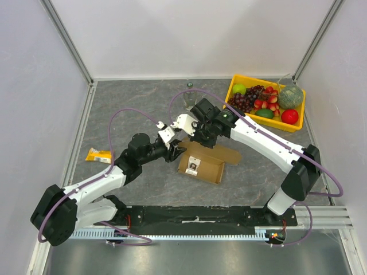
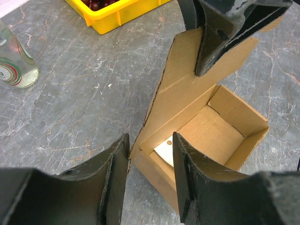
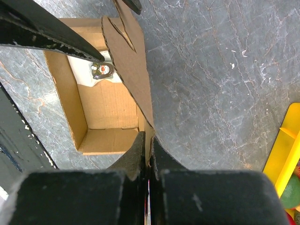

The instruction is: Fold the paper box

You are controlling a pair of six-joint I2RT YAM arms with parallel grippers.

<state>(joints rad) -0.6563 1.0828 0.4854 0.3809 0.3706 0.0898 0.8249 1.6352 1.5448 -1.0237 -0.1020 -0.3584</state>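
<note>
The paper box (image 1: 202,164) is brown corrugated cardboard, standing open at mid-table with its lid flap raised along the far side. A white printed card (image 2: 164,152) lies inside it. My right gripper (image 3: 148,143) is shut on the edge of the raised lid flap (image 3: 131,61) and holds it upright; in the top view it (image 1: 202,136) is over the box's far side. My left gripper (image 2: 150,161) is open, its fingers (image 2: 117,164) straddling the box's far left corner without clamping it. In the top view it (image 1: 175,150) is at the box's left end.
A yellow plastic tray (image 1: 269,122) of fruit stands at the back right; its corner shows in the left wrist view (image 2: 117,16). A small clear bottle (image 1: 189,90) stands behind the box. A yellow packet (image 1: 97,155) lies at the left.
</note>
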